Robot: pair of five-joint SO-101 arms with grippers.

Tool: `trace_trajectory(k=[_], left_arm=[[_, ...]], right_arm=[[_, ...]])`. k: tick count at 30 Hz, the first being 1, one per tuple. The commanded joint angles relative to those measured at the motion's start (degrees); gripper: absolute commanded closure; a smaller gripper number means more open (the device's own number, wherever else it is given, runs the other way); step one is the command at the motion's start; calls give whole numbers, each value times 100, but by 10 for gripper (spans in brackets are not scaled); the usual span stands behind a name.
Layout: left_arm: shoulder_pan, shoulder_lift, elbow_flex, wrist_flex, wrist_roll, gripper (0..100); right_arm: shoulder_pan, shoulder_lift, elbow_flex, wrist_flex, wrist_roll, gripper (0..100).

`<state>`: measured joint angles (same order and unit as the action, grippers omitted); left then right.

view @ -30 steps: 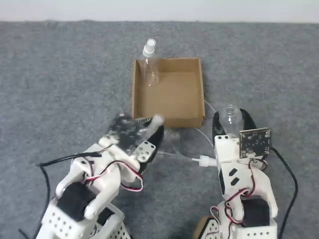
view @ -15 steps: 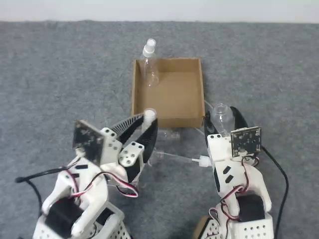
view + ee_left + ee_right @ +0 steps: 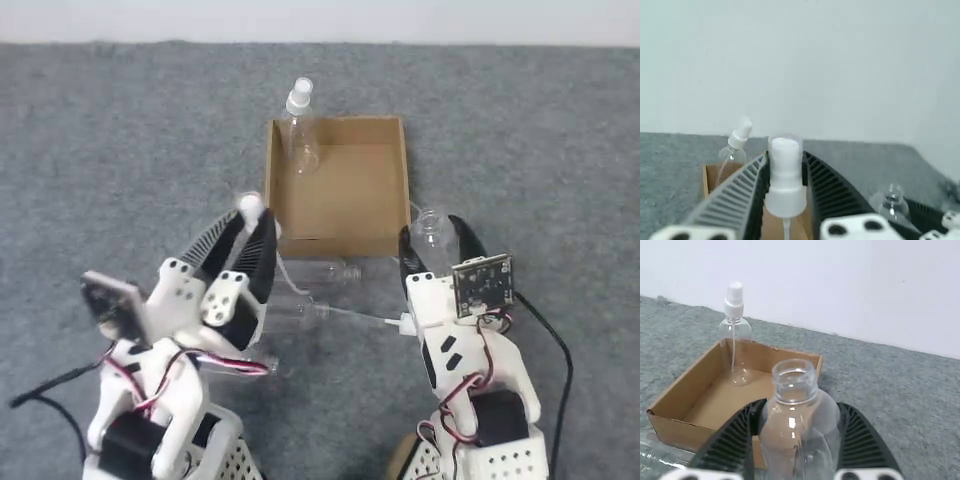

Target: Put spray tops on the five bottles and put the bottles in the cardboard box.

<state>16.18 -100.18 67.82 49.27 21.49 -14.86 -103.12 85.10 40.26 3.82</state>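
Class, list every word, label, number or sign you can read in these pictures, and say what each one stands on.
There is no readable text in any view.
The cardboard box: plain walls, no print.
The capped bottle, the open bottle and the spray top: no labels.
The camera board on the right arm: any marks are too small to read.

Tabletop [image 3: 120, 130]: grey, felt-like speckle. Cardboard box [image 3: 337, 243]: plain brown. Capped bottle [image 3: 300, 150]: clear, with a white cap [image 3: 299, 97]. Left claw [image 3: 785, 160]: black ribbed fingers, white base. Loose spray top [image 3: 785, 175] in it: white. Right claw [image 3: 800, 410]: same black ribbing. Open bottle [image 3: 797, 432]: clear. Wires [image 3: 240, 366]: red, black, white.
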Motion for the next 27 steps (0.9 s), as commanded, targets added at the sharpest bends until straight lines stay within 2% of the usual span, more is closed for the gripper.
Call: trace_trajectory(k=[1,6,17,27], left_arm=[[-273,-484,224,-457,457,987],[-589,-431,251,-571,1029,987],[-589,-431,251,-571,2189,987],[-589,-440,259,-571,2875,987]], right_arm=[[-40,-84,-97,-154,-18,943],[-40,-84,-97,-154,-18,944],[-435,-84,0,-163,-9,946],[-470,-84,413,-804,0,946]])
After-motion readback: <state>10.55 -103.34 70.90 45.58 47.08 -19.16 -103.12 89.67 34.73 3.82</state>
